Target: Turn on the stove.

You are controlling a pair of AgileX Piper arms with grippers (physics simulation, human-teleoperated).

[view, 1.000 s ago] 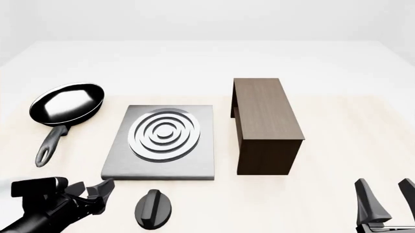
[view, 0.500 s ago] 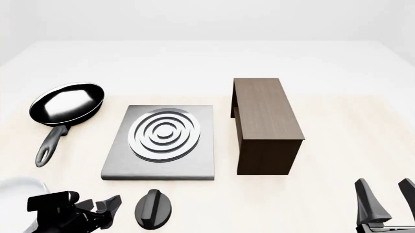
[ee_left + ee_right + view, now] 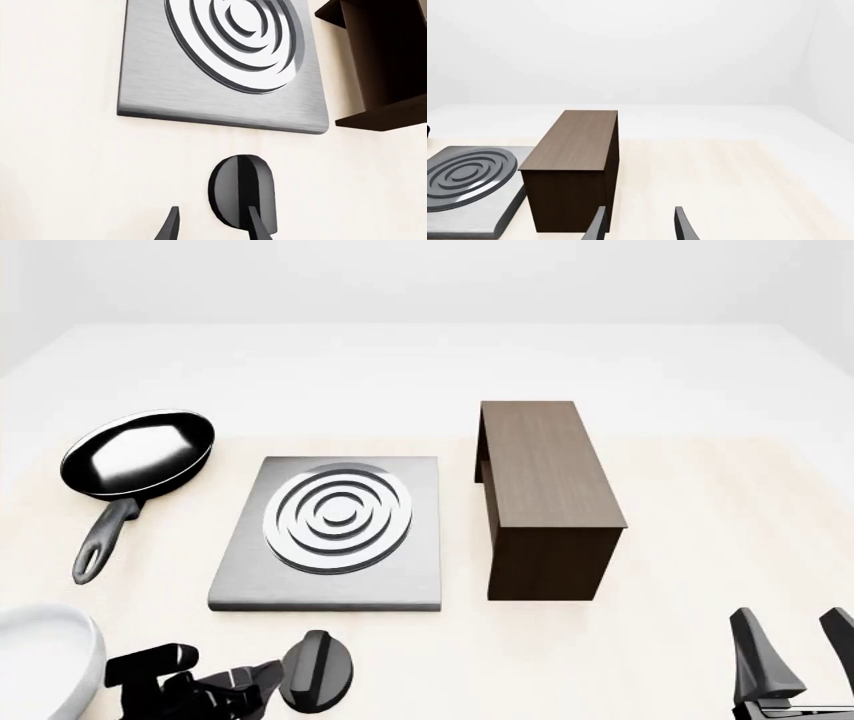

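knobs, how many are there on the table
1. The knob lies on the table just in front of the stove, with the left gripper beside it. No others show.

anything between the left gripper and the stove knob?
Nothing visible. The left gripper is open right beside the knob, one fingertip already overlapping it in the wrist view. The frying pan and wooden box sit well away.

Brushed grey metal stove (image 3: 400, 575) with shiny silver rings, matt black knob (image 3: 316, 672), glossy black pan (image 3: 138, 454), dark wood box (image 3: 545, 490).
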